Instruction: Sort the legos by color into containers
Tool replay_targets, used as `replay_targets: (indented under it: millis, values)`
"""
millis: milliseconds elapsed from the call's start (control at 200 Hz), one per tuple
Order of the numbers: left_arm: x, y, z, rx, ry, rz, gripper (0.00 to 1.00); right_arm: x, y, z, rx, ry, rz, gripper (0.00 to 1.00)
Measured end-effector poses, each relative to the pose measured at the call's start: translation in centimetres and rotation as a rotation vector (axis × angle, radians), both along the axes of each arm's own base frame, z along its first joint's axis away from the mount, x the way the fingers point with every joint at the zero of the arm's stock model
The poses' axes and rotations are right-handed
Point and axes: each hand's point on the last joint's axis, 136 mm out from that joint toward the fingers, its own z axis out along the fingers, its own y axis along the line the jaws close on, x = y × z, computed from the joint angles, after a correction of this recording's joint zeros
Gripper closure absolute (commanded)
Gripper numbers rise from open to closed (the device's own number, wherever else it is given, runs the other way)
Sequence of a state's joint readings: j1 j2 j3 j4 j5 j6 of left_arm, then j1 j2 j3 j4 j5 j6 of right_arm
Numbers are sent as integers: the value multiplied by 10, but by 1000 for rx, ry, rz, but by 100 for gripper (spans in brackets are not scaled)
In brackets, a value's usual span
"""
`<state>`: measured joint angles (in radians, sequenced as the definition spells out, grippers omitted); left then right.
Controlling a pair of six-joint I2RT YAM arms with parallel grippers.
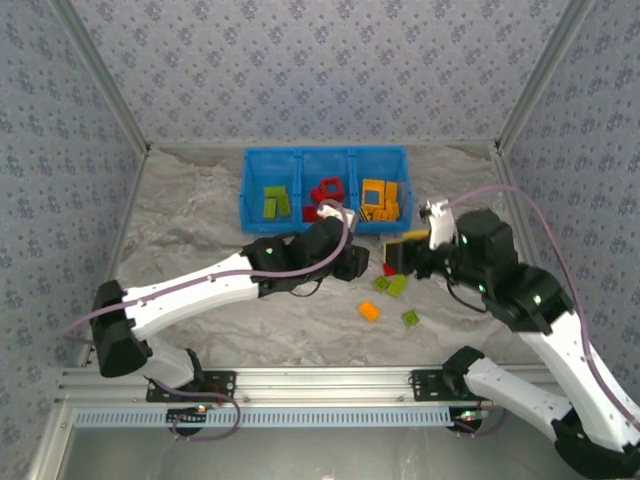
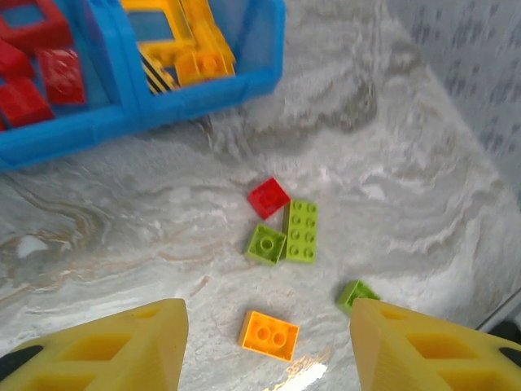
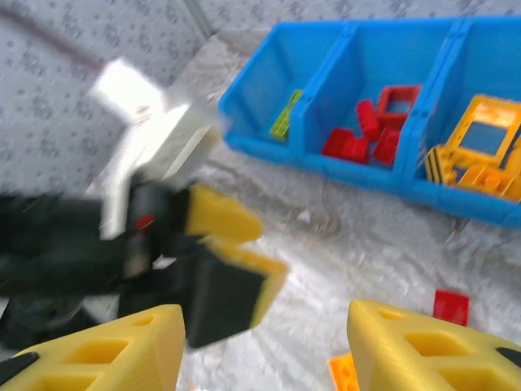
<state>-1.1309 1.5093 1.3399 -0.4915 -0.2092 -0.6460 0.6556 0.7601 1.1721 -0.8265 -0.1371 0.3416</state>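
The blue bin [image 1: 325, 212] stands at the back with three containers: green legos on the left [image 1: 275, 201], red in the middle [image 1: 326, 192], orange-yellow on the right [image 1: 378, 197]. Loose legos lie in front of it: a red one [image 2: 269, 198], a long green one [image 2: 301, 230], a small green one [image 2: 266, 243], an orange one [image 2: 269, 335] and another green one [image 2: 356, 293] partly behind a finger. My left gripper [image 2: 267, 314] hangs open above the orange brick, holding nothing. Facing it from the right, my right gripper [image 3: 264, 314] is open with nothing in it.
The two grippers are close together over the loose bricks [image 1: 369, 310]; the left one's fingers [image 3: 236, 244] appear blurred in the right wrist view. Patterned walls enclose the marbled table [image 1: 200, 210]. The bin's front wall [image 2: 163, 106] is just beyond the bricks.
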Motion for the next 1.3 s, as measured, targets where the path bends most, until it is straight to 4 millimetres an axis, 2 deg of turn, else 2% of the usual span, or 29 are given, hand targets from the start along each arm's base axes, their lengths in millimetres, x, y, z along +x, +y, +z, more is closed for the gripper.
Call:
replay_targets:
  millis: [100,185,275,370,640,839,1034,1299]
  values:
    - [3,-12,-44,90,62,-85,42,-27,-5,-20,0,56,35,42]
    - [6,-17,-82,175,105,-155,40,-43,-12,-41,-28,116,30,42]
    - [7,-21,-118,260,135,-237,39,-52,-21,-55,-59,159,4,41]
    - [7,-32,-139,308,141,-324,38,-53,-30,-63,-90,179,-42,41]
    - [13,-67,-159,331,108,-478,37,-42,-50,-89,-208,255,-215,42]
    - [19,-78,-178,362,103,-517,36,-38,-55,-85,-210,242,-259,42]
    - [15,-82,-198,397,118,-542,35,-34,-53,-80,-211,236,-266,42]
    - [21,-94,-195,385,96,-540,49,-33,-51,-80,-211,235,-263,42]
